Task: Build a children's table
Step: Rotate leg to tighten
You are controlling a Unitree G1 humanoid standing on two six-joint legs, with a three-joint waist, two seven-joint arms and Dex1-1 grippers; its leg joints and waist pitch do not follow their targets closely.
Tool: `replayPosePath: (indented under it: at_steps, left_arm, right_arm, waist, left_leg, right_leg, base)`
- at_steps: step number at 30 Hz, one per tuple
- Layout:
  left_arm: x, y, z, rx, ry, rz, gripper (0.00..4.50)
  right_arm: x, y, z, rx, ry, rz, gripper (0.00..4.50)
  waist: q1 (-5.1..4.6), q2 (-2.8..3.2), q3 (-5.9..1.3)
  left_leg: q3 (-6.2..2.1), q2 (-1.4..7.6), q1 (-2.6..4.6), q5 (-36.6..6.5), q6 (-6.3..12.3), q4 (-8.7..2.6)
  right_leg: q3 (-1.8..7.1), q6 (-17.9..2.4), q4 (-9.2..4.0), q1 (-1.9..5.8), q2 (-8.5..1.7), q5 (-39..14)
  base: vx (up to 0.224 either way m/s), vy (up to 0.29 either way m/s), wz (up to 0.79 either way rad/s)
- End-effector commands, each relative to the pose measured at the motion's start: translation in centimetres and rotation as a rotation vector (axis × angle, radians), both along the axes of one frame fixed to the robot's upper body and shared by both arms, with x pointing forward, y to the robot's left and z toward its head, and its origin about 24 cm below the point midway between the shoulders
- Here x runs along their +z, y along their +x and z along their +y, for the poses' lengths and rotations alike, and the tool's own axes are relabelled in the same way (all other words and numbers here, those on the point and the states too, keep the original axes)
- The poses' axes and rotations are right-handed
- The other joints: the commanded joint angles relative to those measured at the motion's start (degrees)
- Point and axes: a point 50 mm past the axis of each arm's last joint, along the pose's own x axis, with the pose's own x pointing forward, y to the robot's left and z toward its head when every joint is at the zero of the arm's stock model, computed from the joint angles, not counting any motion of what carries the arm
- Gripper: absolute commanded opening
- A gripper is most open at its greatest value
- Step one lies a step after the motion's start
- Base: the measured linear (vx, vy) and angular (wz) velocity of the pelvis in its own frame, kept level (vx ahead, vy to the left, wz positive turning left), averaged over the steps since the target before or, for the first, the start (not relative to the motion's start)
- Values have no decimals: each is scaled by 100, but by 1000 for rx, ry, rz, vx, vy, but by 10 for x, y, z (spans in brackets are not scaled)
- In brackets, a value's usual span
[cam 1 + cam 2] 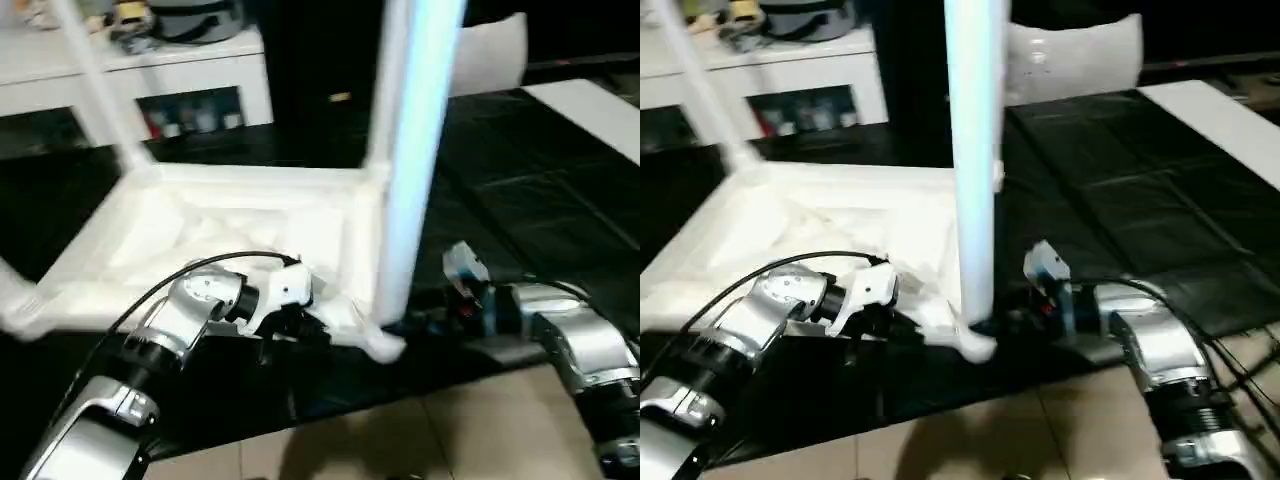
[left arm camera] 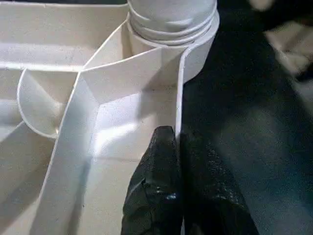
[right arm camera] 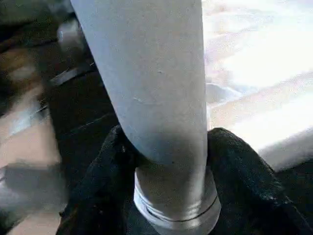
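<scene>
The children's table lies upside down on a black mat, its ribbed white top [image 1: 250, 225] facing up. One white leg [image 1: 412, 150] stands upright in the near right corner socket, and another leg [image 1: 100, 90] rises at the far left corner. My left gripper [image 2: 177, 134] is shut on the thin near rim [image 2: 178, 98] of the top, just short of that corner socket. My right gripper [image 3: 168, 147] has a black finger on each side of the near leg [image 3: 151, 73], low down by its threaded base, and is shut on it.
The black mat [image 1: 520, 200] covers the work table under the children's table and runs to the right. A low white cabinet [image 1: 150, 65] with small items stands at the back left. A white board [image 1: 600, 110] lies at the far right. Beige tiles [image 1: 420, 430] lie nearest me.
</scene>
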Motion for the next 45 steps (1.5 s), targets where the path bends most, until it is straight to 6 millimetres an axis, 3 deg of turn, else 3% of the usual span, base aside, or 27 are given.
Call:
replayPosePath:
  at_steps: [1, 2, 8, 10, 11, 13, 16, 23, 29, 31, 37, 42, 44, 45]
  left_arm:
    - [9, -5, -41, -19, -116, -16, 0]
    - [10, -4, -47, 18, -123, -18, 0]
    - [17, 8, -77, 257, -151, -54, 0]
    - [17, 8, -84, 284, -148, -74, 0]
    - [17, 8, -85, 285, -135, -87, 0]
    - [16, 9, -84, 293, -124, -96, 0]
    - [17, 12, -76, 305, -116, -101, 0]
    - [14, 11, -57, 237, -81, -139, 0]
    - [8, 8, -37, 93, -29, -135, 0]
    - [7, 6, -32, 43, -15, -139, 0]
    - [6, -1, -11, -160, 66, -127, 0]
    - [6, -5, -2, -286, 125, -121, 0]
    - [6, -6, -1, -310, 136, -115, 0]
    - [6, -8, 0, -350, 148, -106, 0]
  right_arm:
    - [-10, 6, 28, -64, -9, 27, 197]
    - [-12, 9, 33, -112, -21, 23, 197]
    - [-25, 32, 55, -475, -77, 20, 196]
    - [-23, 37, 60, -532, -55, -3, 196]
    - [-21, 37, 63, -525, -24, -15, 251]
    - [-18, 38, 65, -517, 4, -32, 264]
    - [-14, 36, 65, -473, 54, -50, 283]
    - [-8, 26, 43, -347, 69, -112, 348]
    - [1, 11, 11, -151, 20, -139, 394]
    - [4, 8, 5, -99, -2, -135, 410]
    - [14, -1, -12, 89, -55, -116, 410]
    - [17, -3, -16, 183, -85, -110, 410]
    - [18, -4, -16, 207, -79, -102, 410]
    - [19, -6, -16, 249, -72, -88, 384]
  waist:
    - [-53, -147, -289]
    - [-149, -143, -283]
    - [-481, -100, -290]
    - [-565, -83, -307]
    - [-569, -70, -317]
    - [-584, -92, -335]
    - [-514, -91, -365]
    - [-341, -94, -392]
    - [-161, -73, -369]
    - [-143, -70, -366]
    - [20, -56, -381]
    - [124, -97, -377]
    - [146, -82, -375]
    - [155, -95, -374]
  left_leg:
    - [-125, 189, -82, -1148, 250, -446]
    - [-133, 197, -96, -1185, 260, -452]
    - [-175, 166, -75, -1504, 273, -428]
    - [-200, 183, -133, -1466, 344, -456]
    - [-204, 205, -127, -1457, 376, -461]
    - [-205, 223, -151, -1338, 520, -470]
    - [-191, 250, -163, -935, 700, -459]
    - [-165, 253, -196, -371, 1045, -399]
    - [-166, 289, -155, -557, 954, -431]
    - [-171, 302, -145, -627, 902, -444]
    - [-144, 325, -126, -502, 902, -433]
    - [-125, 335, -107, -518, 791, -447]
    - [-127, 339, -102, -507, 765, -449]
    - [-123, 337, -107, -524, 758, -450]
  right_leg:
    - [183, -92, -615, 331, -300, -3600]
    - [174, -100, -622, 325, -293, -3553]
    - [80, -93, -699, 302, -283, -3607]
    - [86, -148, -682, 356, -300, -3369]
    - [99, -185, -676, 351, -310, -3270]
    - [156, -379, -623, 363, -329, -2859]
    - [218, -667, -519, 384, -344, -2297]
    - [263, -933, -383, 405, -336, -1565]
    - [273, -845, -402, 392, -318, -1857]
    - [277, -855, -401, 387, -317, -1866]
    - [312, -969, -338, 377, -324, -1534]
    - [322, -916, -348, 367, -330, -1736]
    - [324, -923, -337, 366, -332, -1742]
    - [330, -922, -335, 374, -336, -1749]
  base:
    - [0, 0, 0]
    - [0, 0, 0]
    - [0, 0, 0]
    - [0, 0, 0]
    - [0, 0, 0]
    - [0, 0, 0]
    - [0, 0, 0]
    - [0, 0, 0]
    - [0, 0, 0]
    - [0, 0, 0]
    - [0, 0, 0]
    - [0, 0, 0]
    - [0, 0, 0]
    - [0, 0, 0]
